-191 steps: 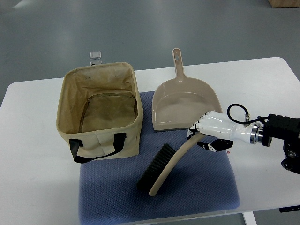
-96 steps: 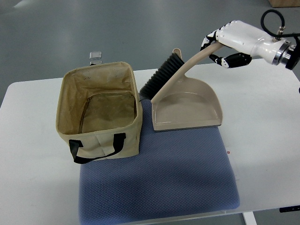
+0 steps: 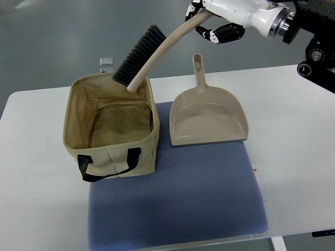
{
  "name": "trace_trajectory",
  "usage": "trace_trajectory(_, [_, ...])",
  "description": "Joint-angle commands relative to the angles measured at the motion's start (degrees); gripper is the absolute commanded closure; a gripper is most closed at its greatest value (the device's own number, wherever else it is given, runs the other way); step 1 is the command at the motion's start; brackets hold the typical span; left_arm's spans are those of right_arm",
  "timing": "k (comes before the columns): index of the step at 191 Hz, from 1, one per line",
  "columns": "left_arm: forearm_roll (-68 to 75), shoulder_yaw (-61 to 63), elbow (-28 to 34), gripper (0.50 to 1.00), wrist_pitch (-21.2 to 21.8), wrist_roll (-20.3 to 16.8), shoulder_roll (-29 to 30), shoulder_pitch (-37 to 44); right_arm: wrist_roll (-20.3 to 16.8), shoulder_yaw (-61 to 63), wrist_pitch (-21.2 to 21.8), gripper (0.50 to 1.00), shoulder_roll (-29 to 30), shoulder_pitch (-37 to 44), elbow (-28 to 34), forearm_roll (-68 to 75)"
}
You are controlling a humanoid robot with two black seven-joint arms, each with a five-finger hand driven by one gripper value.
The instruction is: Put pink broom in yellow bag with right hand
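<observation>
Nearest the camera, a blue mat spread over the white table. On the mat's left part, a yellow bag standing upright, mouth open, black handle hanging on its near side. Just right of the bag, a beige dustpan lying flat, pan on the mat's far edge, handle pointing away onto the table. Beyond the bag, a small metal clip near the table's far edge. Higher up, the pink broom held in the air, tilted, dark bristle head low and to the left, over the bag's far right corner, not inside. At top right, the right hand, fingers clamped round the upper end of the broom handle, arm coming in from the right edge.
</observation>
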Motion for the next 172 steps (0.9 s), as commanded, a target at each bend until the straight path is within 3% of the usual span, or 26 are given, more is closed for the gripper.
trace_trajectory(1, [0.0, 0.0, 0.0, 0.500, 0.0, 0.0, 0.0, 0.0, 0.0, -0.3, -0.1, 1.000, 2.8, -0.4, 0.0, -0.6])
trace_trajectory(44, [0.0, 0.0, 0.0, 0.500, 0.0, 0.0, 0.0, 0.0, 0.1, -0.2, -0.9, 1.000, 6.3, -2.8, -0.1, -2.7])
trace_trajectory(48, [0.0, 0.0, 0.0, 0.500, 0.0, 0.0, 0.0, 0.0, 0.1, -0.1, -0.9, 0.957, 6.6, -3.0, -0.1, -2.6])
trace_trajectory(50, [0.0, 0.0, 0.0, 0.500, 0.0, 0.0, 0.0, 0.0, 0.1, -0.1, -0.9, 0.904, 6.8, -3.3, -0.2, -2.6])
trace_trajectory(52, [0.0, 0.0, 0.0, 0.500, 0.0, 0.0, 0.0, 0.0, 0.1, -0.1, -0.9, 0.904, 6.8, -3.3, -0.2, -2.6])
trace_trajectory(59, [0.0, 0.0, 0.0, 0.500, 0.0, 0.0, 0.0, 0.0, 0.2, 0.0, -0.9, 0.806, 6.9, -3.9, -0.3, -2.4])
trace_trajectory(93, [0.0, 0.0, 0.0, 0.500, 0.0, 0.0, 0.0, 0.0, 0.6, 0.8, -0.9, 0.669, 7.0, -5.3, -1.3, -1.0])
trace_trajectory(149, [0.0, 0.0, 0.0, 0.500, 0.0, 0.0, 0.0, 0.0, 0.8, 5.4, 0.1, 0.652, 4.9, -8.4, -1.6, 7.6])
trace_trajectory(172, [0.0, 0.0, 0.0, 0.500, 0.0, 0.0, 0.0, 0.0, 0.7, 12.9, 5.4, 0.640, 4.4, -13.3, -2.6, 16.1])
